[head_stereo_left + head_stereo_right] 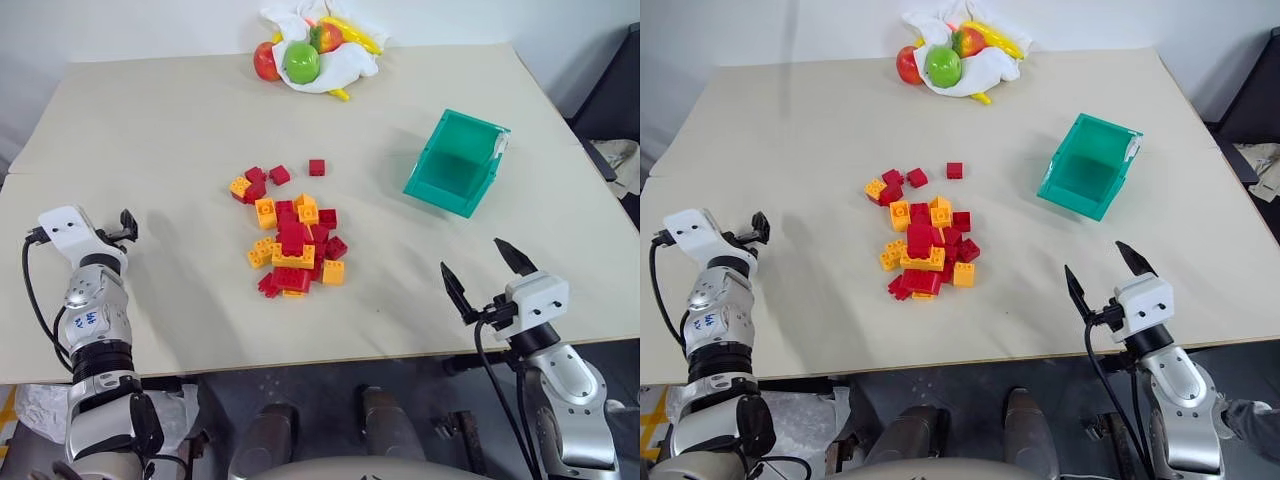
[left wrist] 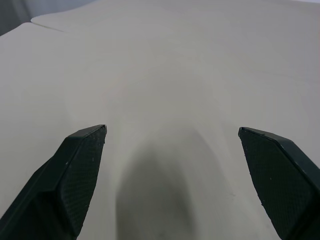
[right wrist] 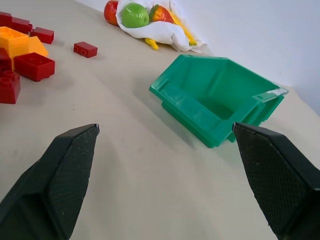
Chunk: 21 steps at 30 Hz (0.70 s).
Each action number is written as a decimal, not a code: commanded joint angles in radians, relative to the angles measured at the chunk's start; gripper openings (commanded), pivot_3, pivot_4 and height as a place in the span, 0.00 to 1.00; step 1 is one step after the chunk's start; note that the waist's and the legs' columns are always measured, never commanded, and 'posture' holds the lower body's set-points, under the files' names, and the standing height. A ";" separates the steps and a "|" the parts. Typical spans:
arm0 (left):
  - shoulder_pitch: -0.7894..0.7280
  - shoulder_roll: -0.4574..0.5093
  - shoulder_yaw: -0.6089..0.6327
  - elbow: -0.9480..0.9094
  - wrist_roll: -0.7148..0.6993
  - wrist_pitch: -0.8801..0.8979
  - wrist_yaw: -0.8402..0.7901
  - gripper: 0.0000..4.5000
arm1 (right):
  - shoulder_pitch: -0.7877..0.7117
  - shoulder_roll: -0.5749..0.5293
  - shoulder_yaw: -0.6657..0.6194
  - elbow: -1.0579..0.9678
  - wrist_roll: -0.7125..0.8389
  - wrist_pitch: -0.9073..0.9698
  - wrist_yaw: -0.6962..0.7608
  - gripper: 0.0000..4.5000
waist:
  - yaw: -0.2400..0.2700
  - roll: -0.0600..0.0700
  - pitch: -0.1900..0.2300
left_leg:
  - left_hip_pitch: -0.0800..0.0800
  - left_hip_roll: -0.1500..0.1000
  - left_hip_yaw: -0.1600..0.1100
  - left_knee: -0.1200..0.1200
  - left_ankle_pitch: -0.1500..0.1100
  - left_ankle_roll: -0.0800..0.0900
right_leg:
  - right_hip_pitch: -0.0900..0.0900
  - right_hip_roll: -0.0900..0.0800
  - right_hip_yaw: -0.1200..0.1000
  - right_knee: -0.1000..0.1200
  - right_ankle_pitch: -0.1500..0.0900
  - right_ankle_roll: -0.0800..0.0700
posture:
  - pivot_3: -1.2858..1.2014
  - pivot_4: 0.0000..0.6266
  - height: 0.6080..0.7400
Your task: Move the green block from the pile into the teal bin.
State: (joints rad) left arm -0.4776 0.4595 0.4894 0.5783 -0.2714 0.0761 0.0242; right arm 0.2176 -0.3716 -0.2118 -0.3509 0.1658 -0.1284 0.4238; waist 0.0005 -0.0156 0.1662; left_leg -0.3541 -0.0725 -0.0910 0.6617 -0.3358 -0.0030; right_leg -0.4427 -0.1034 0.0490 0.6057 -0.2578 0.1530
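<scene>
Beige board forms the table (image 1: 180,130); in the head view the pile (image 1: 292,240) of red and orange-yellow studded bricks lies near its middle, with a few red bricks and one orange brick scattered just beyond it on the far side. No green block can be made out among the bricks or inside the bin from this view, so where it sits cannot be told. The teal bin (image 1: 458,162) stands to the right of the pile and farther back, well apart from it, tipped so its open mouth faces up and toward the robot, a white tab (image 1: 497,148) on its right rim. At the far edge a white cloth (image 1: 335,62) holds a round green fruit (image 1: 301,63), a red fruit (image 1: 265,62), a red-green one and some yellow pieces. The left gripper (image 1: 127,226) hovers over bare table near the left edge, well apart from the pile; from here its fingers are hard to read. The right gripper (image 1: 487,272) hangs at the near right edge, fingers spread wide with nothing between them, short of the bin. Left wrist view: both black fingers (image 2: 75,175) stand wide apart above plain beige surface, nothing held. Right wrist view: fingers (image 3: 60,180) spread wide and empty; the bin lies ahead between them, its visible interior bare, red and orange bricks off to one side, the fruit cloth beyond
</scene>
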 commanded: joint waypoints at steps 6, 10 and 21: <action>-0.003 0.010 -0.002 -0.046 -0.043 -0.008 -0.110 1.00 | -0.030 -0.024 -0.003 -0.055 0.015 0.050 0.004 0.99 | 0.000 0.000 0.000 | 0.000 0.000 0.000 0.000 0.000 0.000 | 0.000 0.000 0.000 0.000 0.000 0.000 | 0.52 0.24 1.00; -0.007 0.025 -0.024 -0.053 -0.045 0.005 -0.174 1.00 | -0.043 -0.038 0.004 -0.088 0.021 0.108 0.007 0.99 | -0.001 0.000 0.000 | 0.000 0.000 0.000 0.000 0.000 0.000 | 0.000 0.000 0.000 0.000 0.000 0.000 | 0.52 0.24 1.00; 0.031 0.166 -0.206 -0.039 -0.133 -0.221 -0.999 1.00 | -0.350 -0.197 0.173 -0.424 0.210 0.988 -0.021 0.91 | -0.001 0.001 0.000 | -0.001 0.001 -0.003 0.000 0.000 0.000 | 0.000 -0.001 -0.003 -0.001 -0.001 -0.002 | 0.52 0.24 1.00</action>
State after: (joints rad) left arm -0.4331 0.6063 0.2675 0.5351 -0.3518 -0.1072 -0.8478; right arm -0.0930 -0.5732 -0.0497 -0.7038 0.3238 0.7079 0.4359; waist -0.0010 -0.0150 0.1665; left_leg -0.3567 -0.0712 -0.0956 0.6622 -0.3359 -0.0032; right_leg -0.4432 -0.1052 0.0444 0.6044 -0.2589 0.1506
